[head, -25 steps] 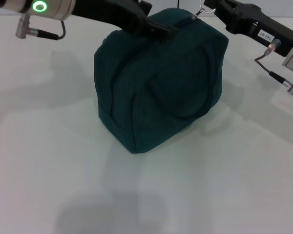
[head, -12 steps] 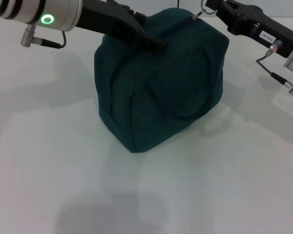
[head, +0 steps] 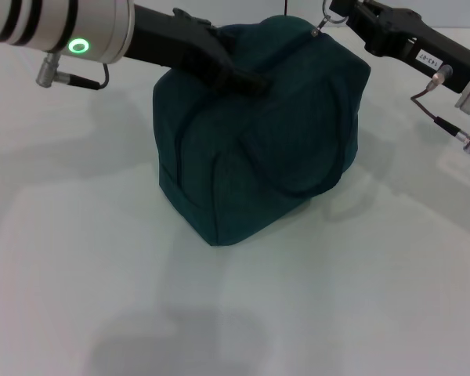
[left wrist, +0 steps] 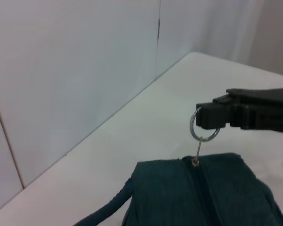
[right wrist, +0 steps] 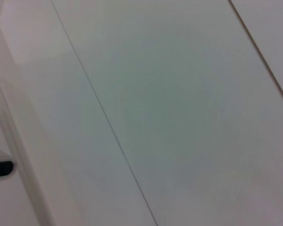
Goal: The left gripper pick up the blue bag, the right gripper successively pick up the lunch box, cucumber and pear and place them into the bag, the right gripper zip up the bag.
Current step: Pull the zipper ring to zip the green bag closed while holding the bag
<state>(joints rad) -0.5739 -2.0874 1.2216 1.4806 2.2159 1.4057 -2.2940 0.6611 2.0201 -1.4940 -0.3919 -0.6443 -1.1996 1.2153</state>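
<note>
Bag [head: 258, 133], centre frame: left gripper [head: 247, 78] steadies top, fingers' state unclear; right gripper [head: 338, 13] clamped on zipper ring [left wrist: 203, 129].

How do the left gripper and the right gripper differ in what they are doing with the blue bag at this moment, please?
The left gripper rests on the fabric top of the blue bag, whereas the right gripper is at the bag's far top corner, its jaws shut on the ring zipper pull. The left gripper reaches in from the robot's left, the right gripper from its right. Both are black and sit at the bag's top.
</note>
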